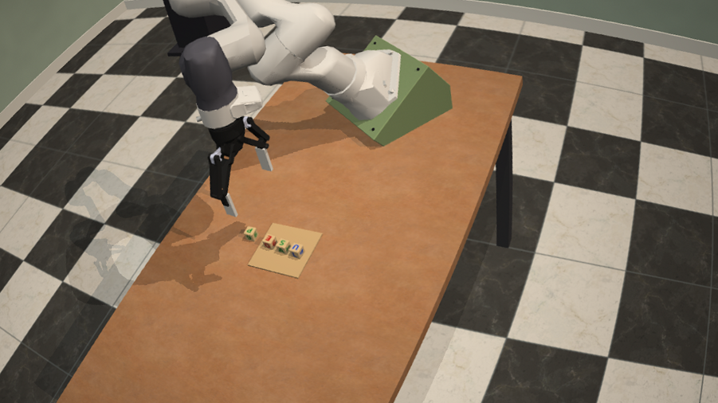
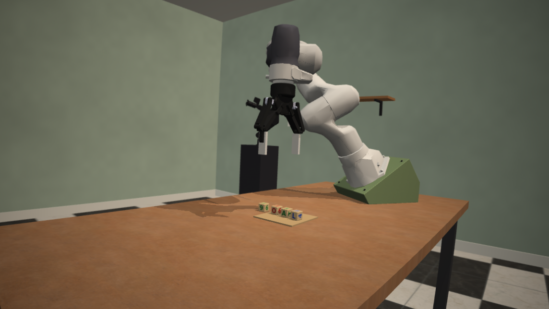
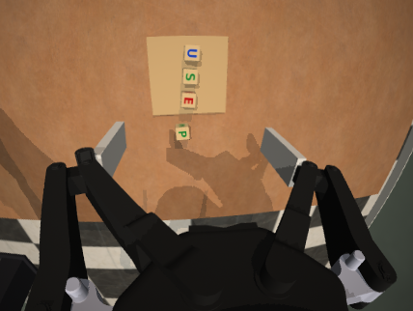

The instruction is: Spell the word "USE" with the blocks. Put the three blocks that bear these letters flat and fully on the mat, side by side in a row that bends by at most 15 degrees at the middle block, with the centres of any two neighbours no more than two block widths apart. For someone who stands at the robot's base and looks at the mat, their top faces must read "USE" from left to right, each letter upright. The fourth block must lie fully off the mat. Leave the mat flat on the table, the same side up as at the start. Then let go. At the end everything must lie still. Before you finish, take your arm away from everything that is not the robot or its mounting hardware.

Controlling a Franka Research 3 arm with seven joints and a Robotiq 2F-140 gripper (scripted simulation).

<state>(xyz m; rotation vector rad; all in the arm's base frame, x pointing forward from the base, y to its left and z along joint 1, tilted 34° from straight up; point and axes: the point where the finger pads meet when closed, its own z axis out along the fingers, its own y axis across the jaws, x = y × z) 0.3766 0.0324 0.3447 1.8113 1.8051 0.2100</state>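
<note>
The U block (image 1: 295, 248) (image 2: 296, 215) (image 3: 192, 53), S block (image 1: 282, 245) (image 2: 286, 212) (image 3: 190, 76) and E block (image 1: 269, 240) (image 2: 276, 209) (image 3: 188, 100) lie flat on the tan mat (image 1: 295, 268) (image 2: 284, 221) (image 3: 164, 72) in a nearly straight row with small gaps. From the base they read U, S, E left to right, upright. E is near the mat's edge. The P block (image 1: 249, 233) (image 2: 263, 207) (image 3: 182, 132) lies off the mat, beyond the E end. The mat lies flat. My gripper (image 1: 248, 191) (image 2: 279, 149) (image 3: 197, 136) is open and empty, well above the table.
The green base mount (image 1: 416, 94) (image 2: 395, 184) stands on the wooden table (image 1: 233, 362) (image 2: 192, 261). The table's edge runs beyond the P block in the wrist view. The arm's shadow falls beside the P block.
</note>
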